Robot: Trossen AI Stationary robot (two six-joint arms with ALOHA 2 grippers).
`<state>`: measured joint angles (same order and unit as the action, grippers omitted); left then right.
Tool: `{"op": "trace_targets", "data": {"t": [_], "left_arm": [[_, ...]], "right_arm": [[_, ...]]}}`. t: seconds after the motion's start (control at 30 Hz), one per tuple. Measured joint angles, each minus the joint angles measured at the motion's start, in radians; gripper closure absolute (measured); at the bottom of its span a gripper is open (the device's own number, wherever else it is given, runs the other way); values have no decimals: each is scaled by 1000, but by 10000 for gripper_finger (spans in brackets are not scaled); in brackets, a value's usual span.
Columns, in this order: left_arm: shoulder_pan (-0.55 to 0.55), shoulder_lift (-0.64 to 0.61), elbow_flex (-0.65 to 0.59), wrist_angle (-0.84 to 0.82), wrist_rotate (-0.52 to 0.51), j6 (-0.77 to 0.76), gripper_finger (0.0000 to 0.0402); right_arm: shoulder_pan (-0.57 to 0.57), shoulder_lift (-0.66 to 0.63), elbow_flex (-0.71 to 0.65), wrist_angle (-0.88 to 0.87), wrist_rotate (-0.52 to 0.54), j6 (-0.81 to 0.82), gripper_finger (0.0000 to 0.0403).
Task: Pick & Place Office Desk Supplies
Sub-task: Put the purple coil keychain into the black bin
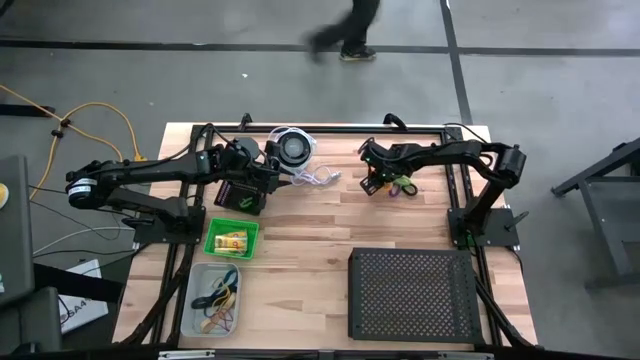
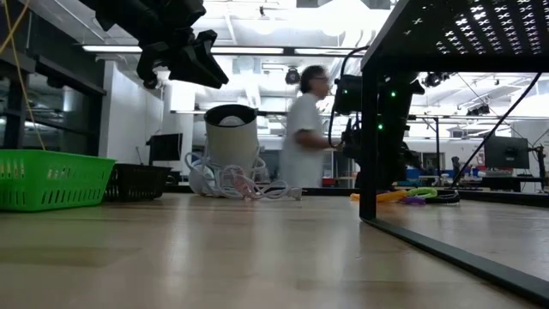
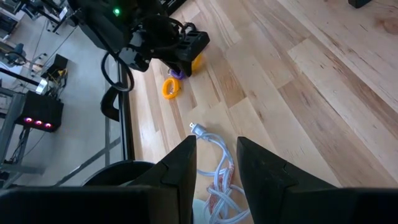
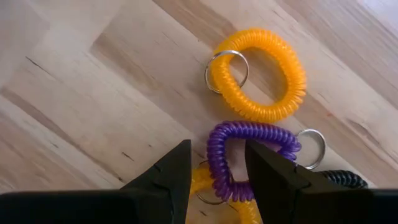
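Several coiled wrist rings lie together on the wood at the far right: an orange one [image 4: 261, 74], a purple one [image 4: 249, 155], a yellow one [image 4: 199, 180] and a black one [image 4: 342, 180]. My right gripper [image 4: 216, 146] points down over them, open, with one arc of the purple ring [image 1: 400, 186] between its fingers. My left gripper [image 3: 216, 146] hangs open, well above the table, near the round black disc [image 1: 293, 148] and over its white cord [image 3: 214, 180]. It holds nothing. My right gripper comes from above with one finger [image 4: 171, 177] outside the purple ring's arc [image 4: 217, 163] and the other finger [image 4: 273, 177] over its middle. I cannot tell whether they touch the ring, which lies flat on the table.
A green basket [image 1: 232, 240] with yellow packets and a clear bin [image 1: 215, 300] with rubber bands stand near left. A small black basket [image 1: 240, 195] sits under the left arm. A big black perforated tray [image 1: 412, 295] stands near right. A person [image 1: 345, 30] walks beyond the far edge.
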<state>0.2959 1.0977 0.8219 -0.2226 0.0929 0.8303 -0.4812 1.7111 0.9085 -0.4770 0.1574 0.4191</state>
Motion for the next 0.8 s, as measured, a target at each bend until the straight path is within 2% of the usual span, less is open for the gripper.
{"op": "trace_targets", "data": {"t": [0.13,0.63,0.8], "left_arm": [[0,0,0,0,0,0,293],[0,0,0,0,0,0,293],[0,0,0,0,0,0,293]], "right_arm": [[-5,0,0,-1,1,0,275],[-5,0,0,-19,28,-1,369],[-4,-21,0,-33,52,-11,378]]}}
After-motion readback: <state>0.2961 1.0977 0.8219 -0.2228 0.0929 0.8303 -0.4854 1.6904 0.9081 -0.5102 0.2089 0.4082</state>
